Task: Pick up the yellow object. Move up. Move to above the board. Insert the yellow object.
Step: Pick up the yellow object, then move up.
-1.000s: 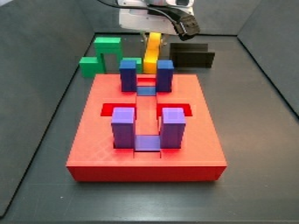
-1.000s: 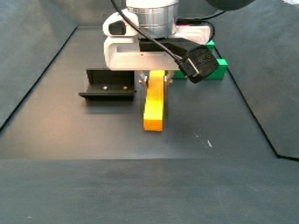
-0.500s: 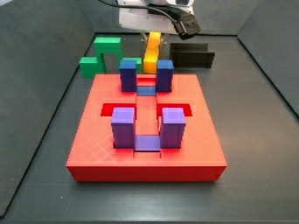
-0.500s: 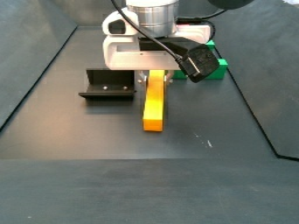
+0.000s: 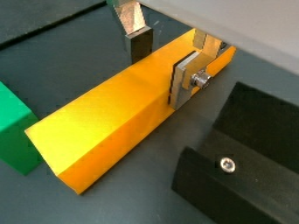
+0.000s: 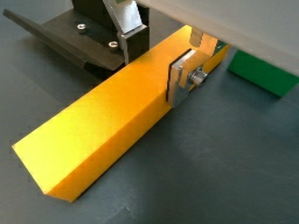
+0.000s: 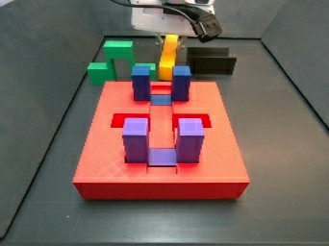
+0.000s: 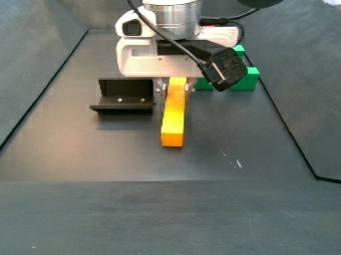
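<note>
Yellow object [image 6: 111,122] lies clamped at its middle between the gripper [image 6: 158,54] fingers, beyond the board [image 7: 161,144] and just beside the fixture [image 8: 123,97]. Arm reaches straight down; green block [image 8: 242,76] behind.

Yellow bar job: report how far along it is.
Done: the gripper has one finger on each side of the yellow bar. In hand: the grasp; whether the bar has left the floor cannot be told. Left: lifting, moving above the red board, inserting. No bar sits in the board's slots.
</note>
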Available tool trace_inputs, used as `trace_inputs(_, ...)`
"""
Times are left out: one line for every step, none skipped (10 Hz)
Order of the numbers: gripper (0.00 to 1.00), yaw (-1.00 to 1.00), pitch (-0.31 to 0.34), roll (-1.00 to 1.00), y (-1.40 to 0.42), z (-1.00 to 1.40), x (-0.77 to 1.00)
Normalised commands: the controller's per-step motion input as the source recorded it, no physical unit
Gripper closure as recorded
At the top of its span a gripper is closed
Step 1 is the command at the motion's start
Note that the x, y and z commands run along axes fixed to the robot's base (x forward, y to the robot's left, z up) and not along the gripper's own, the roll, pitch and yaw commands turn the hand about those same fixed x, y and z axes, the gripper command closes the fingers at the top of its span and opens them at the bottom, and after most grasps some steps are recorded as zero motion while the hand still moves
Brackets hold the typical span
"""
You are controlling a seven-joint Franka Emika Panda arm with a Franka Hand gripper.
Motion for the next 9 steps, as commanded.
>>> trace_inputs(1.0, 0.0, 0.0, 0.0, 0.0, 0.0, 0.0)
trace_inputs(1.0, 0.0, 0.0, 0.0, 0.0, 0.0, 0.0)
trace_inputs(1.0, 0.0, 0.0, 0.0, 0.0, 0.0, 0.0)
trace_inputs(1.0, 0.0, 0.0, 0.0, 0.0, 0.0, 0.0)
trace_inputs(1.0, 0.0, 0.0, 0.0, 0.0, 0.0, 0.0)
trace_inputs(1.0, 0.0, 0.0, 0.0, 0.0, 0.83, 0.0)
trace_inputs(1.0, -0.05, 0.013, 0.0, -0.06, 0.76, 0.02)
trace_inputs(1.0, -0.04, 0.024, 0.02, -0.04, 0.59, 0.0)
trace_inputs(1.0, -0.02, 0.013, 0.05, -0.02, 0.21, 0.02)
